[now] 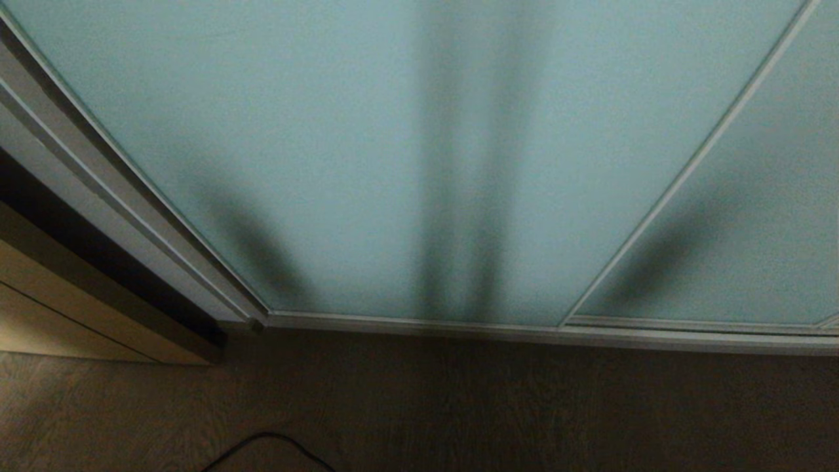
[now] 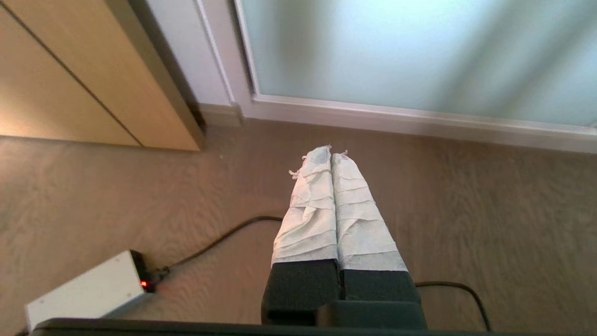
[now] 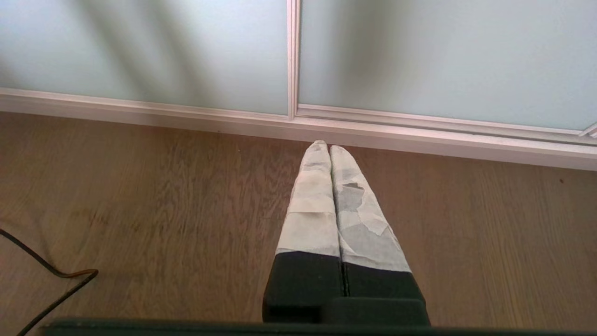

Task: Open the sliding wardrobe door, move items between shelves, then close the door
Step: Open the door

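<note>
The sliding wardrobe door [image 1: 367,144] is a frosted pale blue-green glass panel in a slim silver frame, standing closed and filling most of the head view; it shows too in the wrist views [image 2: 410,51] [image 3: 140,46]. A second glass panel [image 1: 741,242] overlaps it on the right. Neither arm is in the head view. My left gripper [image 2: 330,156] hangs shut above the floor, its tape-wrapped fingers pressed together and holding nothing. My right gripper [image 3: 329,147] is likewise shut and empty, near the frame where the two panels meet [image 3: 293,56]. The items and the shelves are hidden behind the door.
A beige wooden panel [image 1: 59,295] [image 2: 70,79] stands left of the wardrobe. Wooden floor [image 1: 524,406] runs up to the bottom rail [image 1: 459,326]. A black cable [image 2: 224,235] [image 3: 46,280] lies on the floor, leading to a white box [image 2: 88,289] with a red light.
</note>
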Robot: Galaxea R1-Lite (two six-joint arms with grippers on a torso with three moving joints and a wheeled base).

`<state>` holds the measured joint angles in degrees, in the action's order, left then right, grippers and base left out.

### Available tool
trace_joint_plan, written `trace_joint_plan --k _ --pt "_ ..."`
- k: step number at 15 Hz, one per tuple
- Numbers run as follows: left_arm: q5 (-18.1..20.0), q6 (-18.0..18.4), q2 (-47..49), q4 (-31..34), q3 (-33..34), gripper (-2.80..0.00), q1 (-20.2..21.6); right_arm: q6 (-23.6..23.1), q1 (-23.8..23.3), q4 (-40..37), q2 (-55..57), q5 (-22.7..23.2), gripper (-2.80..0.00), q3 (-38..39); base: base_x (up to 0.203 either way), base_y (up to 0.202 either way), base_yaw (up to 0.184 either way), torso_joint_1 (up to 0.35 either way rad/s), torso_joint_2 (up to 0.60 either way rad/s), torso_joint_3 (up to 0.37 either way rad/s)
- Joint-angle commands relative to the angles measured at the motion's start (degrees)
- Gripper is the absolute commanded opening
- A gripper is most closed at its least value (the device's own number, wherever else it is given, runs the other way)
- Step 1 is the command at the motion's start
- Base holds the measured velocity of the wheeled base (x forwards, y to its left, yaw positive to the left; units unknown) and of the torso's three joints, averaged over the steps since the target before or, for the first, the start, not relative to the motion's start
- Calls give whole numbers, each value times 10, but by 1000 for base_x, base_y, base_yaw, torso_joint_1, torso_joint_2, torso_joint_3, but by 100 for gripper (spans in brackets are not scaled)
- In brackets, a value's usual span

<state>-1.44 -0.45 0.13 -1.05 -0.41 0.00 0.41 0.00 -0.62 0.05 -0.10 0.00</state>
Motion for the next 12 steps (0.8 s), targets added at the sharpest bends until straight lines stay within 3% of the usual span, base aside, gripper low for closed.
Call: trace_joint_plan --k 1,5,10,12 --pt "-3 0 5 -6 -31 -280 0 0 0 0 0 0 -280 0 0 0 0 0 0 0" --pt "-43 -2 31 27 -159 -280 0 0 0 0 0 0 -280 0 0 0 0 0 0 0" --pt "-151 0 177 24 -359 -280 0 0 0 0 0 0 -280 0 0 0 0 0 0 0" --pt "-197 -2 242 2 -395 -280 0 0 0 0 0 0 -280 0 0 0 0 0 0 0"
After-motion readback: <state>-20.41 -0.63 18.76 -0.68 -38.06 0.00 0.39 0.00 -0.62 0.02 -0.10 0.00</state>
